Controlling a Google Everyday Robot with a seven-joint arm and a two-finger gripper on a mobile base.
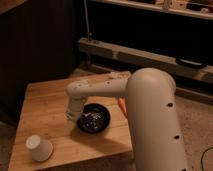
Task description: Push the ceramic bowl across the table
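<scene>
The ceramic bowl (93, 120), round, shallow and glossy black, sits on the light-brown wooden table (45, 107) near its front right part. My white arm reaches from the right over the table and bends down to the bowl's left rim. The gripper (74, 116) is at the bowl's left edge, mostly hidden under the wrist.
A small white upturned paper cup (39, 148) lies at the table's front left corner. An orange object (122, 106) shows at the table's right edge beside my arm. Dark shelving (150, 30) and a low ledge stand behind the table.
</scene>
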